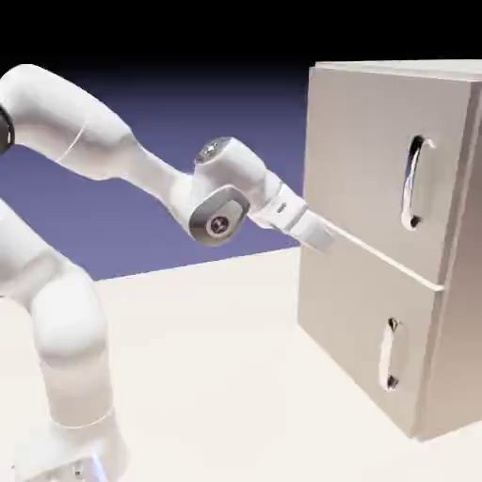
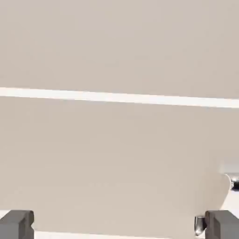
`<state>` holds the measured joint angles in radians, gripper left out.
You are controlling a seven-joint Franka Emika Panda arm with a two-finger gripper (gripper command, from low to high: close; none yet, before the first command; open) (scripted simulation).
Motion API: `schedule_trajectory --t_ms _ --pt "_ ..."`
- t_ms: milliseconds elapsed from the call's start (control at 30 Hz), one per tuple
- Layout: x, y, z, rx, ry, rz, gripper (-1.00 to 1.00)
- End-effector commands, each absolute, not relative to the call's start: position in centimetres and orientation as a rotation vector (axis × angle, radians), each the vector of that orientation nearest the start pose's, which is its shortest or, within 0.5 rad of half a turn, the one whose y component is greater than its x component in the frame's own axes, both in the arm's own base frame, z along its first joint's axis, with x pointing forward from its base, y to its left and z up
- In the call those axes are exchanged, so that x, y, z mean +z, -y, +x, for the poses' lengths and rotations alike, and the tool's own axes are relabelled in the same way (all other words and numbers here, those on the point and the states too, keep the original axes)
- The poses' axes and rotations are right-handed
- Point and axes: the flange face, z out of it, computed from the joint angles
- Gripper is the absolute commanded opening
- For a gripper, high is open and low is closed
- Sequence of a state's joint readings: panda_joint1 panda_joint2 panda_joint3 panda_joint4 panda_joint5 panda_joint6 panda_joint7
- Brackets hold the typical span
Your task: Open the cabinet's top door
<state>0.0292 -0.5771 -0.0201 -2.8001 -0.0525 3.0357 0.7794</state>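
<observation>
Top door shut, wide-open hand near the cabinet front

The top door [image 1: 367,160] is seen closed on the cabinet [image 1: 460,245], ahead of the hand [image 2: 119,225] and reaching above it. The top door's long curved silver handle [image 1: 409,184] is mounted upright, higher than the hand and well over to the exterior view's right of it. Nothing is gripped; the two fingertips [image 2: 16,225] are spread wide, and the top door's handle is left untouched by them.

The doors are divided by a pale strip [image 2: 119,97], by which the hand view is crossed from side to side, above the fingertips. Below that strip the lower door [image 1: 362,325] is also seen shut. Its shorter silver handle [image 1: 388,356] is placed lower than the hand and toward the exterior view's right; in the hand view it is shown at the lower right, partly covered by a fingertip. Whether the cabinet is touched by the hand cannot be told.

Behind the hand, the white arm [image 1: 104,136] is bent and extended toward the cabinet. The pale desk [image 1: 207,377] is spread out beneath the hand, and a blue-violet backdrop [image 1: 141,221] is seen beyond it.
</observation>
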Motion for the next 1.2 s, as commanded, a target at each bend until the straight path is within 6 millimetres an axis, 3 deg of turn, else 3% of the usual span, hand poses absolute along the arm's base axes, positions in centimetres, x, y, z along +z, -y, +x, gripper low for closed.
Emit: schedule_trajectory --t_ms 0,300,600,900,1167 --pt "47.2 -0.9 39.1 -1.074 -0.924 -2.468 1.00" --pt "52.1 -2.3 38.9 -1.209 -0.841 -2.392 1.00" --pt "55.8 -2.4 38.2 -1.340 -0.781 -2.297 1.00" --pt "58.2 -1.2 37.4 -1.459 -0.742 -2.188 1.00" --pt "59.1 1.0 37.2 -1.551 -0.722 -2.084 1.00"
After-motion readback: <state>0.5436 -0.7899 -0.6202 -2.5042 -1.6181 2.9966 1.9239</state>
